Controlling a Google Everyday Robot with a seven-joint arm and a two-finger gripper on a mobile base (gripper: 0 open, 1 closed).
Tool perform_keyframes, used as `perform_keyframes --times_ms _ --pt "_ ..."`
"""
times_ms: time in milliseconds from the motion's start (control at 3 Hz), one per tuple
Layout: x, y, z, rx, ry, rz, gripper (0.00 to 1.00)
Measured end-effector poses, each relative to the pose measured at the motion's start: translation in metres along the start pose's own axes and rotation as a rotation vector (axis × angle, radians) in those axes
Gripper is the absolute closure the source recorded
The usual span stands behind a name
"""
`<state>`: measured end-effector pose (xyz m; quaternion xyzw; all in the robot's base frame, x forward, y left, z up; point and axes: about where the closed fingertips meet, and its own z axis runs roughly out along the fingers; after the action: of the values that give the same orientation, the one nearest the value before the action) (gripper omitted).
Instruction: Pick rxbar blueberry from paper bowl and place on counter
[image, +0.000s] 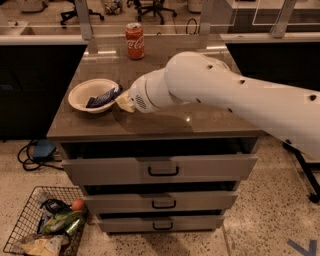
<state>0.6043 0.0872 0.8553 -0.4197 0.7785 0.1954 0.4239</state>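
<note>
The paper bowl (80, 102) sits on the left part of the counter (165, 125). The dark blue rxbar blueberry (102, 97) lies in it, tilted, with its right end up on the bowl's right rim. My gripper (123, 103) is at the end of the big white arm (220, 95). It is low over the counter at the bowl's right rim, right by the bar's raised end. The arm leaves most of the gripper in view.
A red soda can (134, 41) stands at the counter's back, behind the bowl. Grey drawers (162, 170) with black handles are below the counter. A wire basket (45, 225) of items sits on the floor at the lower left.
</note>
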Motion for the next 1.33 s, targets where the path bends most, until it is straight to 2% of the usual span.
perform_keyframes --times_ms 667,1000,1333 --pt "-0.016 -0.018 -0.026 0.055 0.024 -0.06 1.0" --pt "-0.024 -0.033 -0.037 0.049 0.035 -0.094 1.0" --pt "-0.029 -0.047 -0.035 -0.023 0.028 -0.113 1.0"
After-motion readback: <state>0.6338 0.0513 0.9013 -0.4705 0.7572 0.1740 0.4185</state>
